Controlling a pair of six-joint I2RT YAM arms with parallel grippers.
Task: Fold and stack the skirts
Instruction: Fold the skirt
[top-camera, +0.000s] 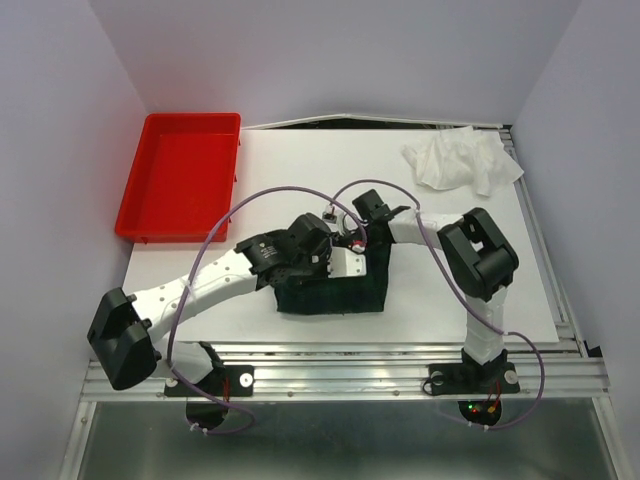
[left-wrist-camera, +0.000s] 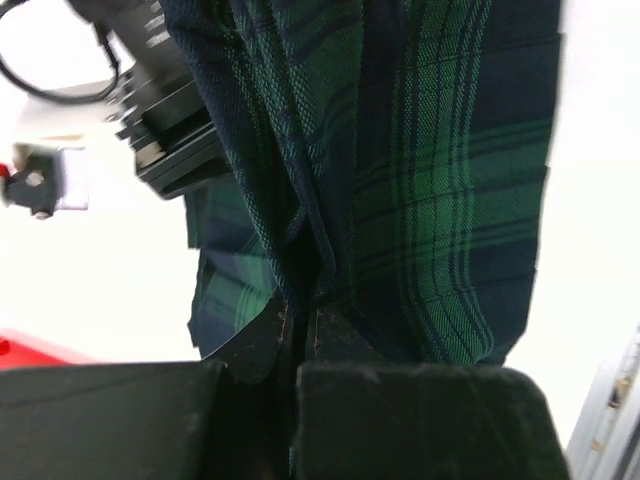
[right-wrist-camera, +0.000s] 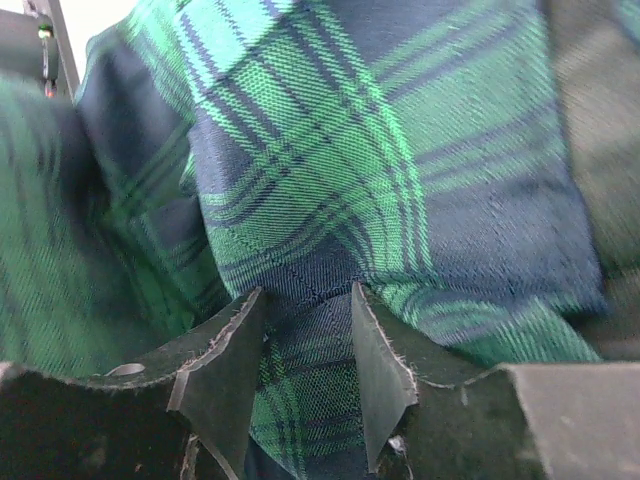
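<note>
The dark green and navy tartan skirt (top-camera: 335, 290) lies bunched near the front middle of the white table (top-camera: 480, 270), with its top edge lifted. My left gripper (top-camera: 318, 248) is shut on a fold of the skirt; in the left wrist view the jaws (left-wrist-camera: 303, 312) are pinched tight on the cloth (left-wrist-camera: 450, 200). My right gripper (top-camera: 368, 232) is opening and holds nothing; in the right wrist view its jaws (right-wrist-camera: 305, 300) stand apart over the cloth. The white garment (top-camera: 462, 160) lies crumpled at the far right.
A red plastic tray (top-camera: 180, 175) stands at the far left, partly off the table. The right arm's wrist shows in the left wrist view (left-wrist-camera: 150, 90), close to the left gripper. A metal rail (top-camera: 350, 365) runs along the near edge.
</note>
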